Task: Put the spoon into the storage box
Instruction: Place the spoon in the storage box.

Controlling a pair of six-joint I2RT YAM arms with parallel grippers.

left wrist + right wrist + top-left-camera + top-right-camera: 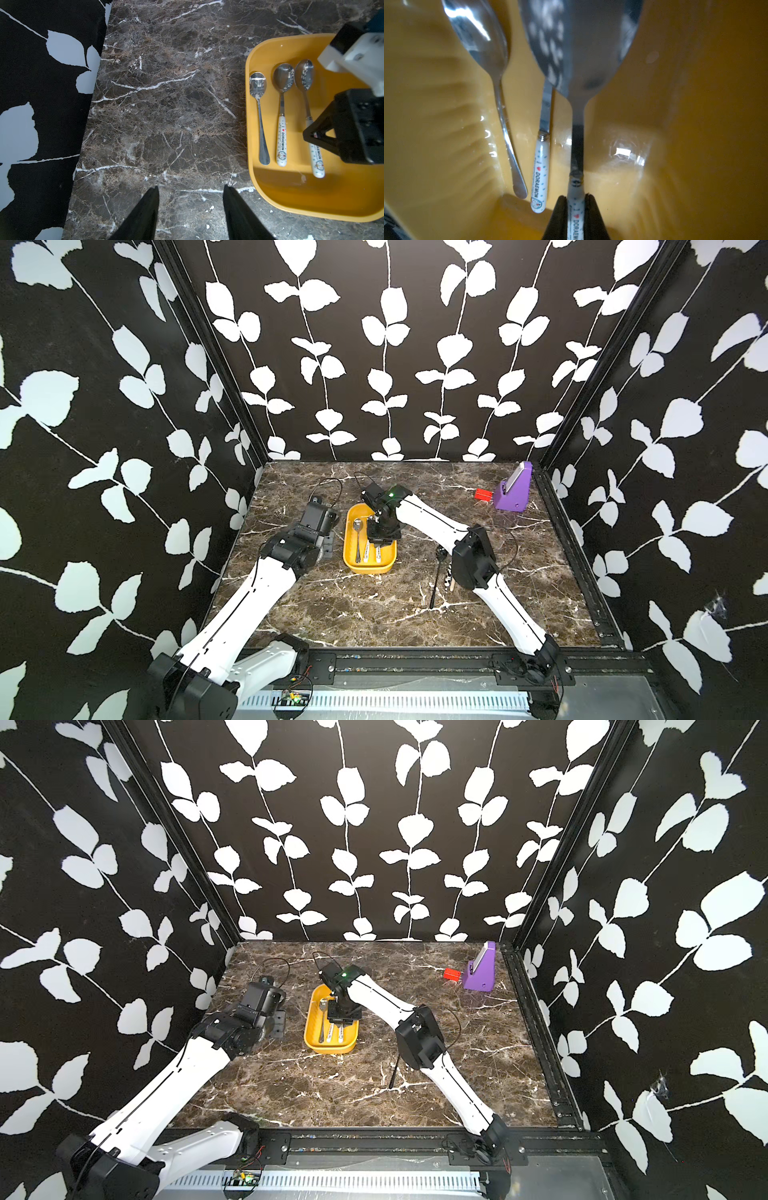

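Right gripper (pixel 575 200) pinching spoon (pixel 578 116) by its white handle inside box (pixel 695 124), left gripper (pixel 191 189) hovering spread above table (pixel 166 104) beside box

Inside storage box (pixel 370 569): spoon (pixel 579 62), two more spoons (pixel 282 128) side by side; bare floor beside.
Over box: right gripper (pixel 576 199) and arm (pixel 432 518) block.
Under left gripper (pixel 191 189): marble (pixel 166 104) open.
Mid-table: black spoon (pixel 436 578) lying.

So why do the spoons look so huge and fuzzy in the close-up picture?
In the right wrist view the held spoon sits very near the lens, so its bowl looks big and out of focus, and light glares off the storage box floor; in the left wrist view the steel spoon looks crisp.
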